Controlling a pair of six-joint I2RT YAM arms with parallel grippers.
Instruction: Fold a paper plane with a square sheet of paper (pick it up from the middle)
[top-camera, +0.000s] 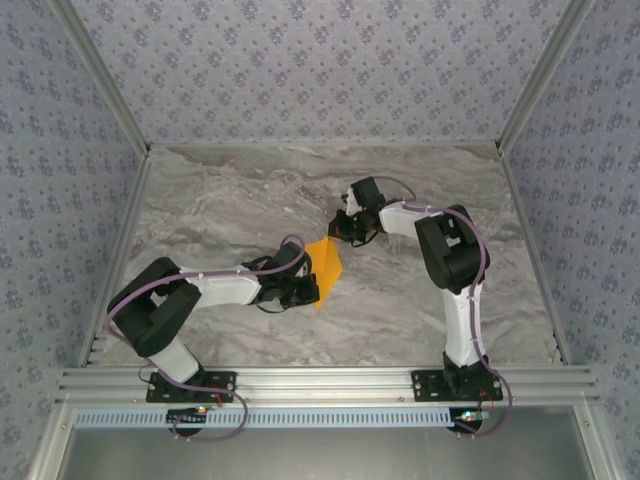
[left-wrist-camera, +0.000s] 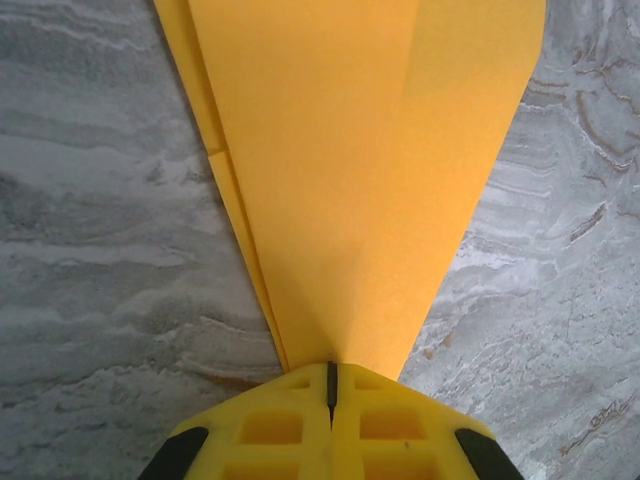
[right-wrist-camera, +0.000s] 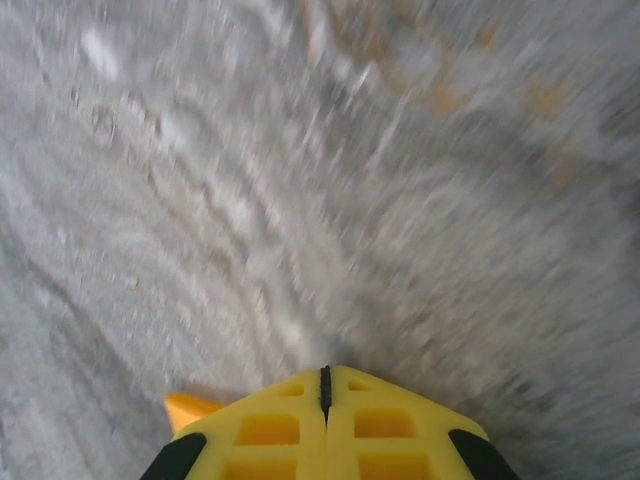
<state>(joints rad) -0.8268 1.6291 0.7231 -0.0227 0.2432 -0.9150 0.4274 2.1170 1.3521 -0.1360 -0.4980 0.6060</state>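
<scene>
Top external view places the orange paper (top-camera: 325, 266) near the middle of the table (top-camera: 220, 190), a little toward the near edge, between the two arms. It reads as a folded, tapering shape, not a flat square.

The left gripper (top-camera: 308, 290) has its yellow fingers clamped on the narrow end of the paper. In the left wrist view the fingers meet with only a thin seam between them, and the paper fans out from that seam toward the far edge, with extra folded layers showing along its left border. Whether the wide end rests on the table or is lifted, I cannot tell.

The right gripper (top-camera: 343, 230) sits just beside the far corner of the paper with its fingers pressed together. Its wrist view is blurred. A small orange sliver shows beside the fingers there, but nothing can be seen pinched between them, and whether they touch the paper is unclear.

My judgement is that folding is well along and the work is at a late crease or a shaping step. The next move probably calls for the left grip to let go and draw away without dragging the thin paper askew.

No brand, label or writing can be read on anything in view.
</scene>
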